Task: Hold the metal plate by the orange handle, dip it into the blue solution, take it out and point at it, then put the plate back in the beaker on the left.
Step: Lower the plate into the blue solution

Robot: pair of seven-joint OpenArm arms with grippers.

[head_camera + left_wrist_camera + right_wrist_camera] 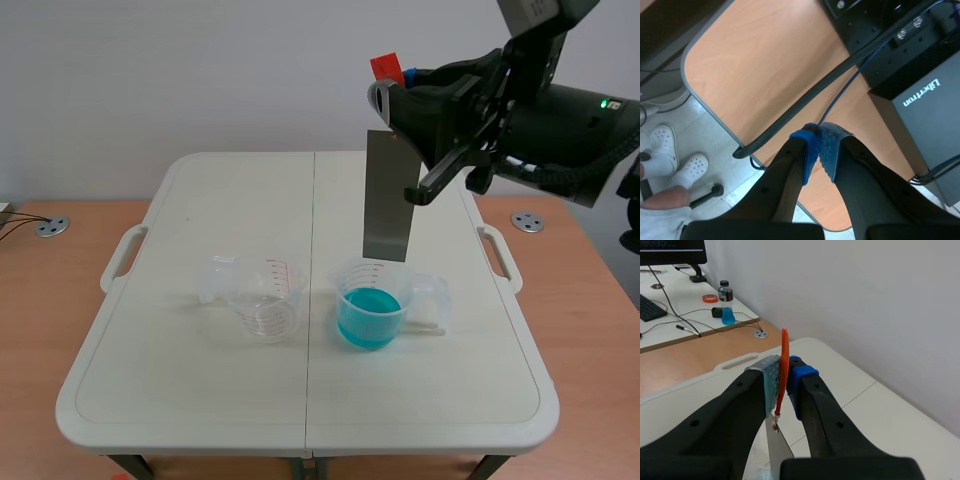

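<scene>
A long grey metal plate (388,197) hangs upright from its orange handle (385,68), its lower edge just above the beaker of blue solution (369,305). My right gripper (396,84) is shut on the orange handle (784,367), with the plate (777,442) dropping below the fingers in the right wrist view. An empty clear beaker (260,296) stands to the left of the blue one. My left gripper (819,145) is shut on nothing, off the table over a wooden desk; it is out of the scene view.
The beakers stand on a white folding table (180,390) set on a wooden desk (50,290). In the left wrist view, cables (805,102), a black box (925,102) and a person's white shoes (675,160) lie below. A bottle (726,302) stands on a far desk.
</scene>
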